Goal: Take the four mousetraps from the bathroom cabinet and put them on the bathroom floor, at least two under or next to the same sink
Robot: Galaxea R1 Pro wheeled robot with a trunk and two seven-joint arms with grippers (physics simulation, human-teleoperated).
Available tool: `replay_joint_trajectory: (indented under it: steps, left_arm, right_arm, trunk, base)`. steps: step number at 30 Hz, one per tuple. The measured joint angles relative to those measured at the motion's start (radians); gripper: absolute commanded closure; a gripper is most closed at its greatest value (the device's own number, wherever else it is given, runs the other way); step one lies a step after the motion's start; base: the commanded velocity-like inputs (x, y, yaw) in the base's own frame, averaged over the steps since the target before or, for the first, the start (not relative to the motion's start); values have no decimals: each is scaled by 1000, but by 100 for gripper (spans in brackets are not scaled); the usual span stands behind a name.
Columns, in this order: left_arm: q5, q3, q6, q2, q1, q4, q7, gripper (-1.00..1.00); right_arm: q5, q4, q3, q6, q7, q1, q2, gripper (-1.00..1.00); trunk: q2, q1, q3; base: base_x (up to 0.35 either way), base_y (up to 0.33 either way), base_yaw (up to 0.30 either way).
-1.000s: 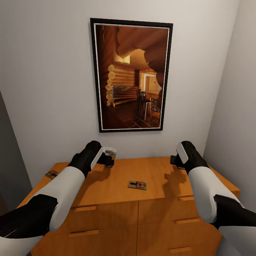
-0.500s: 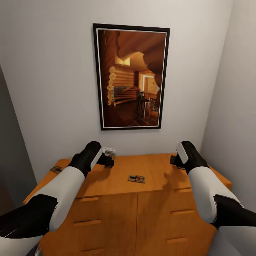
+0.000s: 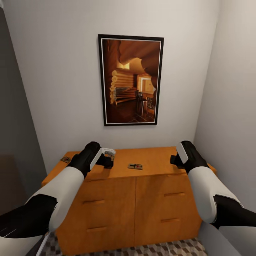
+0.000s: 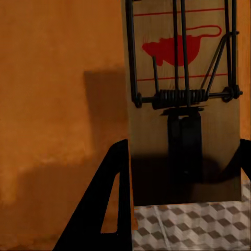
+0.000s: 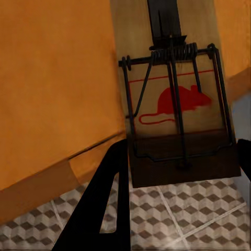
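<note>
Pale grey walls [image 3: 60,89] close in a narrow alcove. On the back wall hangs a black-framed picture [image 3: 131,80] of a log-cabin interior. At the bottom edge lies a strip of cube-patterned tile floor [image 3: 160,249]. Lighting is soft and even.

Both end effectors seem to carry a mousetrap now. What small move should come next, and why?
Probably keep backing the base straight away from the cabinet. The left end effector holds a mousetrap and the right end effector holds another mousetrap, so neither can pick up the two traps on the cabinet top.
</note>
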Motion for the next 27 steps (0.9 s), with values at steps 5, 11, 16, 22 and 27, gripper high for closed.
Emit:
replay_joint_trajectory:
  steps: [5, 11, 16, 22, 27]
  left_arm:
    - [1, 0, 0, 5, 0, 3, 0, 100]
    - [1, 1, 0, 11, 0, 3, 0, 100]
    - [1, 1, 0, 13, 0, 3, 0, 100]
    - [2, 1, 0, 13, 0, 4, 0, 100]
    - [2, 2, 0, 13, 0, 4, 0, 100]
  right_arm:
    - [0, -5, 32, 0, 0, 0, 1, 100]
    - [0, -9, 64, 0, 1, 0, 1, 100]
    - [0, -10, 68, 0, 1, 0, 1, 100]
    - [0, -10, 69, 0, 1, 0, 1, 100]
    - [0, -10, 70, 0, 2, 0, 1, 100]
  trunk:
    - [0, 0, 0]
    - [0, 0, 0]
    - [0, 0, 0]
    - [0, 0, 0]
    - [0, -1, 0]
  base:
    - [-344, 0, 0]
    - [-315, 0, 0]
    - [-289, 0, 0]
    - [-277, 0, 0]
    - [-128, 0, 0]
